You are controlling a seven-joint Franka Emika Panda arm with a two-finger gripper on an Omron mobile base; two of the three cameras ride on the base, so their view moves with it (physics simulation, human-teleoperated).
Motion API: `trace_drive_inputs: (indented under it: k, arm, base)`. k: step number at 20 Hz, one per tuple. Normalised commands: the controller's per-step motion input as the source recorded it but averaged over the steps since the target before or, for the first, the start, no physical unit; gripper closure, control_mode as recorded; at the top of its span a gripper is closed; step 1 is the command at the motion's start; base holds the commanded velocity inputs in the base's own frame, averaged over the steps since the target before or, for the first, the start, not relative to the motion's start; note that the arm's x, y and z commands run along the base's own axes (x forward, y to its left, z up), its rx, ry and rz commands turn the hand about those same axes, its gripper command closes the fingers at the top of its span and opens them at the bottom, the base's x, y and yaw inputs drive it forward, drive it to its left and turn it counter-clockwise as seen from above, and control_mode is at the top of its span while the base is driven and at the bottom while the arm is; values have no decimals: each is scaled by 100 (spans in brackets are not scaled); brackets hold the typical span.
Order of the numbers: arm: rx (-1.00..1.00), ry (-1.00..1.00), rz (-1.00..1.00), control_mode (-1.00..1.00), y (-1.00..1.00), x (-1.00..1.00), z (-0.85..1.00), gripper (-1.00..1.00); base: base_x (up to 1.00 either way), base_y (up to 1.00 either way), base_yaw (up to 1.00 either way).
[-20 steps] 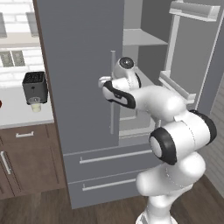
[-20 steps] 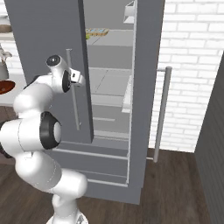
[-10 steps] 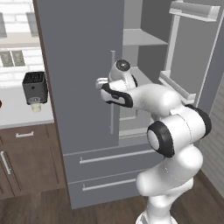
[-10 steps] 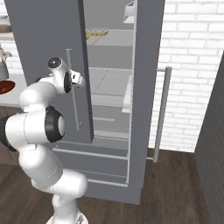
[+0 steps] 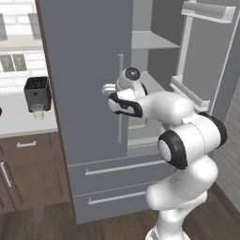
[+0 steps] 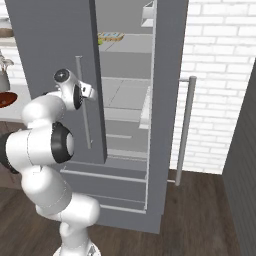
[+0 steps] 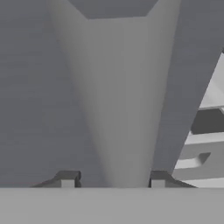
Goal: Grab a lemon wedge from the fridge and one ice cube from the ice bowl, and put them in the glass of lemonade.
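The grey fridge [image 5: 89, 70] has its left door shut and its right door [image 6: 167, 100] swung wide open, baring the shelves. My gripper [image 5: 109, 88] is at the left door's vertical bar handle [image 5: 120, 122]. In the hand view the handle [image 7: 120, 109] runs between my fingertips [image 7: 68, 179]; a gap still shows on one side, so the gripper [image 7: 112, 179] is open around it. A flat tray of yellowish bits [image 6: 111, 36] lies on an upper shelf; I cannot tell the lemon wedge there. The glass of lemonade [image 5: 38, 115] stands on the counter. The ice bowl [image 6: 6, 100] peeks in at the edge; the ice cube is hidden.
A black toaster [image 5: 37, 93] sits on the counter just behind the glass, above dark brown cabinets [image 5: 28, 168]. Two fridge drawers [image 5: 117, 183] lie below the doors. A white brick wall [image 6: 220, 85] stands beyond the open door.
The hand has pressed in closer to the left door's handle, and the fingers have drawn nearer together around it. The fridge doors have not moved.
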Motion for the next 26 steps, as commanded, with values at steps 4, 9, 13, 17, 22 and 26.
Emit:
trace_drive_inputs:
  k: [4, 9, 13, 17, 22, 26]
  arm:
    - [0, 0, 0, -100, 17, 41, -12, 100]
    - [0, 0, 1, -100, 42, -11, 9, 100]
    - [0, 0, 6, -100, 35, -74, 49, 100]
    - [0, 0, 14, -100, 38, -96, 55, 100]
    - [0, 0, 19, -100, 46, -100, 56, 100]
    - [0, -2, 19, -100, 70, -100, 31, 100]
  base:
    - [0, 0, 0]
    - [0, 0, 0]
    - [0, 0, 0]
    - [0, 0, 0]
    - [0, 0, 0]
    - [0, 0, 0]
